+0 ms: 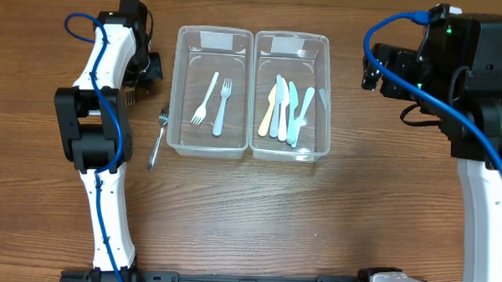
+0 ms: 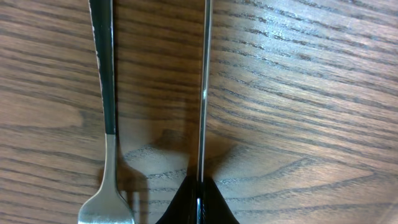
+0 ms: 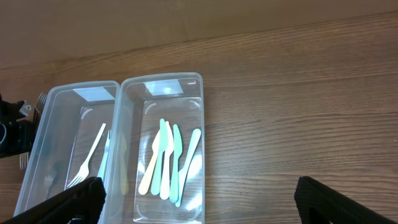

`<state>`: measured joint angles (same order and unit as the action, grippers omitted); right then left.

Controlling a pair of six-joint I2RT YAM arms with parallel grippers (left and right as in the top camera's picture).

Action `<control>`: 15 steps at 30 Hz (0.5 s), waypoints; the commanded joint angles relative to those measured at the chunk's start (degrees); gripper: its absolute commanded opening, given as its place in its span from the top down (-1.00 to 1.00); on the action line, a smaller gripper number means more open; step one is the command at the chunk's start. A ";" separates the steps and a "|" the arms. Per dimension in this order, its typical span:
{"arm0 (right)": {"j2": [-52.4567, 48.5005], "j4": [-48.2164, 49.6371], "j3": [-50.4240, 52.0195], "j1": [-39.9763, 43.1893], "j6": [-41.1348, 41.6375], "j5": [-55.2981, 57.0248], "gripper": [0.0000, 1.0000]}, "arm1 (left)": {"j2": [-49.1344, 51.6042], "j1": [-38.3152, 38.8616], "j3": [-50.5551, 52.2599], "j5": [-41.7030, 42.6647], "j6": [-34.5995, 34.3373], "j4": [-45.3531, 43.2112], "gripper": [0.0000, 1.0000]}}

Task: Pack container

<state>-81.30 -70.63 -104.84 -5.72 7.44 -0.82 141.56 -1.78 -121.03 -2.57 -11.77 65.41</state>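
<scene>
Two clear plastic containers stand side by side. The left container (image 1: 176,88) holds a white fork (image 1: 206,97) and a pale blue fork (image 1: 223,106). The right container (image 1: 328,102) holds several pastel plastic knives (image 1: 284,113), which also show in the right wrist view (image 3: 166,163). A metal fork (image 1: 157,138) lies on the table left of the containers, and also shows in the left wrist view (image 2: 107,155). My left gripper (image 1: 140,74) (image 2: 199,208) is shut on a thin metal utensil (image 2: 203,93) seen edge-on, beside that fork. My right gripper (image 1: 375,70) (image 3: 211,208) is open and empty above the table, right of the containers.
The left arm's links (image 1: 88,127) stretch along the table's left side. The right arm's body (image 1: 479,90) fills the right edge. Bare wood table (image 1: 248,216) lies in front of the containers.
</scene>
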 commanded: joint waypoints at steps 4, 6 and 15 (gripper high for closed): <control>-0.11 0.20 -0.24 0.22 -0.20 0.76 -1.00 | 1.86 0.44 -1.81 1.42 1.51 2.58 0.92; -0.11 0.20 -0.24 0.24 -0.20 0.76 -1.00 | 1.64 0.44 -3.34 0.63 1.51 4.37 0.92; -0.11 0.20 -0.24 0.22 -0.20 0.76 -1.00 | -4.90 0.57 -15.32 -0.48 3.10 13.22 0.92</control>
<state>-81.30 -70.67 -104.84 -5.72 7.44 -0.82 141.51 -1.78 -131.02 -2.44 -10.87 76.90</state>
